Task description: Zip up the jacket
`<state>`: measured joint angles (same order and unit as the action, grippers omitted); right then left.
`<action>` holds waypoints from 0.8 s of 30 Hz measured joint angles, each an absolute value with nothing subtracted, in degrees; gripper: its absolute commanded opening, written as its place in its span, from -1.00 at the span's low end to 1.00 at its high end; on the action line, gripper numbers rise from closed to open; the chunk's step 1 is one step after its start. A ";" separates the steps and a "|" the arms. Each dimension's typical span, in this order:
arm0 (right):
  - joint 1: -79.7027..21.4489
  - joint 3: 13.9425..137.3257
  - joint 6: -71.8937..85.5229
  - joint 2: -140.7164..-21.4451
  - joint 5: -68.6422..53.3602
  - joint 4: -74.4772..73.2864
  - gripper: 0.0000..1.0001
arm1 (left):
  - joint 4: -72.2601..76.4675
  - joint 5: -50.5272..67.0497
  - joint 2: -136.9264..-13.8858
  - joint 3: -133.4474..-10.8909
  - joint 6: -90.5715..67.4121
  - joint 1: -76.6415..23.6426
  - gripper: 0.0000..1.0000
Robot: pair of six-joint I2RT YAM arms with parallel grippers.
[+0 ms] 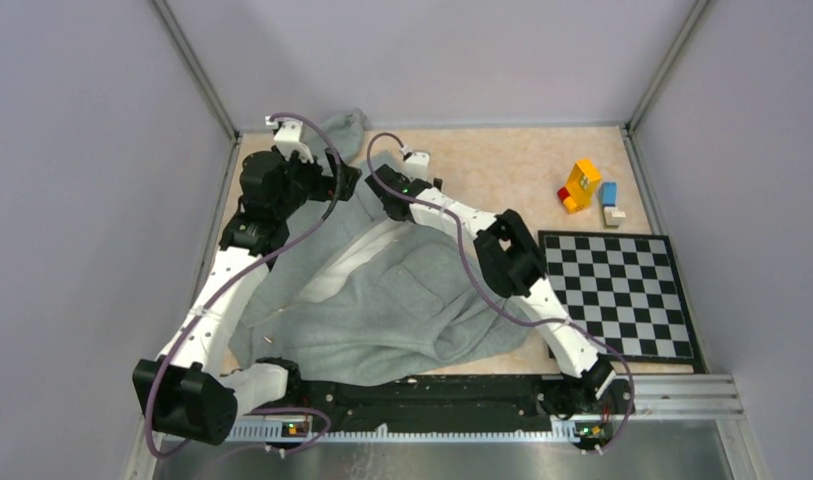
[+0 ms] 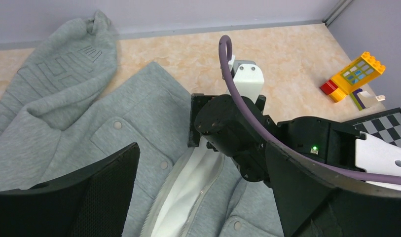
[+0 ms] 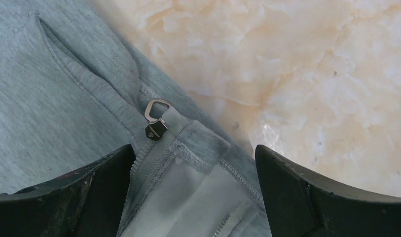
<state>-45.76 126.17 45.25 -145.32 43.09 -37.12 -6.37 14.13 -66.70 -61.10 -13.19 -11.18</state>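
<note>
The light grey fleece jacket (image 1: 382, 300) lies rumpled on the table's left half, its front open and the white lining (image 2: 188, 187) showing between the two zipper rows. The metal zipper slider with its pull tab (image 3: 155, 122) sits at the end of one zipper row, at the jacket's edge. My right gripper (image 3: 194, 148) is open, low over that edge, its fingers straddling the zipper end just short of the slider; it also shows in the top view (image 1: 374, 185). My left gripper (image 2: 202, 148) is open above the jacket, well above and to the left of the right gripper (image 1: 344, 183).
A black-and-white chessboard (image 1: 617, 295) lies at the right. Yellow and red toy blocks (image 1: 580, 187) and a blue block (image 1: 608, 192) stand behind it. Grey walls enclose the table; a metal rail (image 1: 672, 395) runs along the near edge.
</note>
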 measured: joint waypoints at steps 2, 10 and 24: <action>-46.02 123.17 45.63 -143.44 43.11 -36.84 0.79 | -5.85 14.63 -65.71 -60.60 -13.34 -11.18 0.97; -46.22 104.33 47.09 -130.15 40.07 -32.21 0.77 | -4.62 17.15 -64.90 -60.31 -13.78 -11.18 0.97; -41.56 80.51 50.09 -119.13 25.32 -7.77 0.45 | -3.86 18.11 -65.21 -59.29 -13.89 -11.25 0.97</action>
